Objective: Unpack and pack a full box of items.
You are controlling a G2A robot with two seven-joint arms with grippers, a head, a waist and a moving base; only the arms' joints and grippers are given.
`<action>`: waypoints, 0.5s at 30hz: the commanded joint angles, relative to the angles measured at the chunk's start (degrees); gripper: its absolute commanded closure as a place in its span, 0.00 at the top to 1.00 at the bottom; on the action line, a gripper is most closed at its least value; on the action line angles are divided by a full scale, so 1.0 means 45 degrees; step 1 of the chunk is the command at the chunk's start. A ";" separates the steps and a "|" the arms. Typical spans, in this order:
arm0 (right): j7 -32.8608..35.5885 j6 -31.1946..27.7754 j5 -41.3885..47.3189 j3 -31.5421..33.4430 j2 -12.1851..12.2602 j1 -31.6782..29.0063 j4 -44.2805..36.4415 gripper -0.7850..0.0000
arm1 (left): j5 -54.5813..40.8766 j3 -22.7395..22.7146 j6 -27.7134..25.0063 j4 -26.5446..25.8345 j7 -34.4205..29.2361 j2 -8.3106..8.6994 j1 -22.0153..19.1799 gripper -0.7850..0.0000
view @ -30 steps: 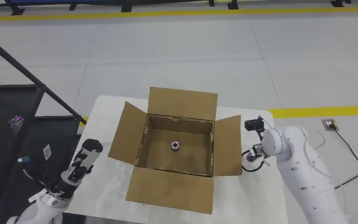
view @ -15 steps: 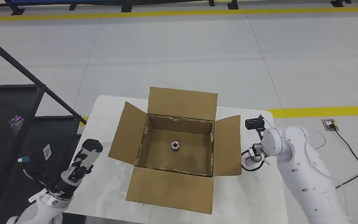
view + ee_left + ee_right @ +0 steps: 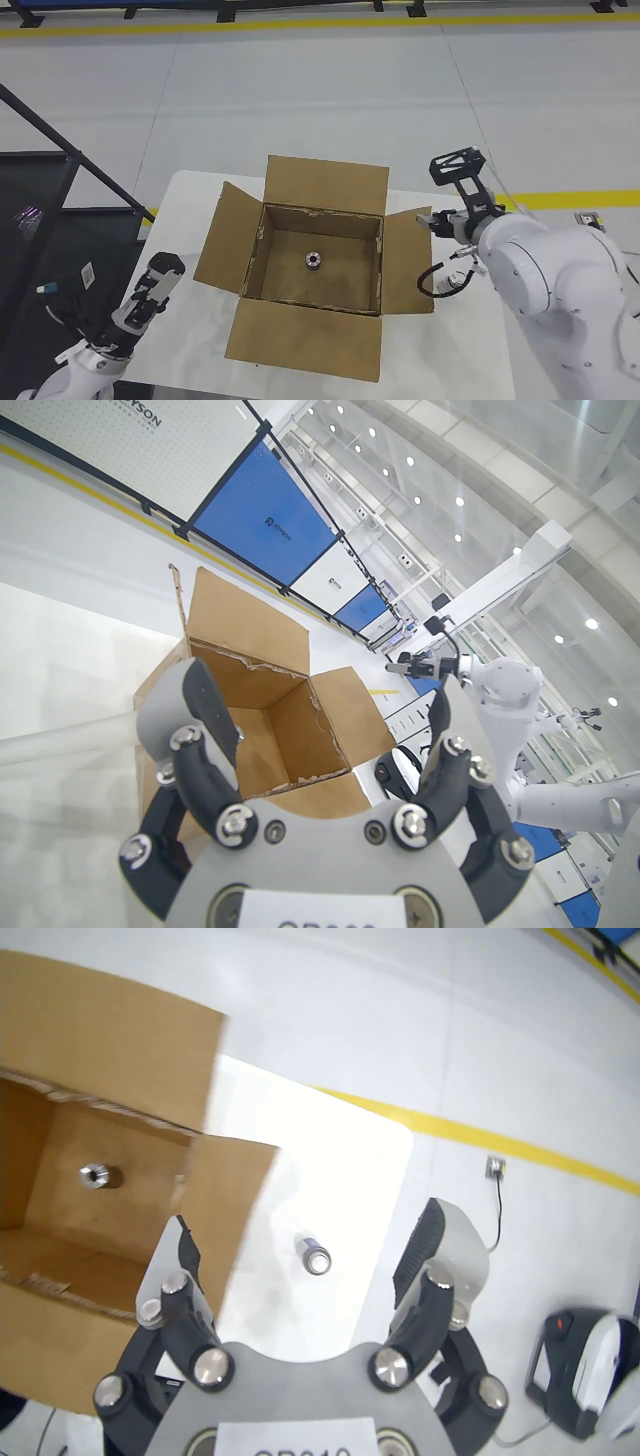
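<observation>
An open cardboard box stands in the middle of the white table, all its flaps spread outward. A small metal nut-like part lies on the box floor. A short metal cylinder lies on the table just right of the box's right flap. My right gripper hangs open and empty above that flap and cylinder. My left gripper is open and empty at the table's left edge, pointing toward the box.
A narrow strip of table lies between the right flap and the table's rounded right edge. A black metal frame stands off the table to the left. A floor socket with a cable sits to the right.
My right arm has lifted from low beside the right flap to well above it, with the metal cylinder left on the table. The left arm has barely shifted.
</observation>
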 commanded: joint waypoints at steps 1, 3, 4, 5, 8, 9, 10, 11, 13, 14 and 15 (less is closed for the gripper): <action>-0.0194 -0.0449 0.0948 -0.1462 -0.0259 0.0878 0.0801 1.00 | -0.0032 -0.0071 0.0000 0.0117 0.0142 0.0008 0.0102 1.00; -0.0603 -0.0611 0.1659 -0.3279 -0.0709 0.1982 0.2092 1.00 | -0.0100 -0.0180 -0.0040 0.0258 0.0317 0.0016 0.0251 1.00; -0.0833 -0.0678 0.2124 -0.4064 -0.0946 0.2406 0.2739 1.00 | -0.0156 -0.0237 -0.0058 0.0329 0.0382 0.0020 0.0322 1.00; -0.1087 -0.0669 0.2368 -0.4798 -0.1193 0.2846 0.3472 1.00 | -0.0232 -0.0304 -0.0081 0.0388 0.0451 0.0024 0.0387 1.00; -0.1953 -0.0589 0.3491 -0.6646 -0.2009 0.3800 0.5712 1.00 | -0.0419 -0.0517 -0.0216 0.0499 0.0601 0.0038 0.0605 1.00; -0.2234 -0.0626 0.3820 -0.7142 -0.2283 0.4063 0.6437 1.00 | -0.0461 -0.0559 -0.0251 0.0504 0.0618 0.0042 0.0662 1.00; -0.2593 -0.0656 0.4193 -0.7571 -0.2558 0.4252 0.7122 1.00 | -0.0461 -0.0559 -0.0251 0.0504 0.0618 0.0042 0.0662 1.00; -0.2774 -0.0661 0.4306 -0.8018 -0.2821 0.4456 0.7877 1.00 | -0.0461 -0.0559 -0.0251 0.0504 0.0618 0.0042 0.0662 1.00; -0.3202 -0.0606 0.4225 -0.8865 -0.3354 0.4802 0.9135 1.00 | -0.0461 -0.0559 -0.0251 0.0504 0.0618 0.0042 0.0662 1.00; -0.3455 -0.0603 0.4320 -0.9183 -0.3618 0.4903 0.9702 1.00 | -0.0461 -0.0559 -0.0251 0.0504 0.0618 0.0042 0.0662 1.00; -0.3825 -0.0596 0.4394 -0.9438 -0.3872 0.4982 1.0255 1.00 | -0.0461 -0.0559 -0.0251 0.0504 0.0618 0.0042 0.0662 1.00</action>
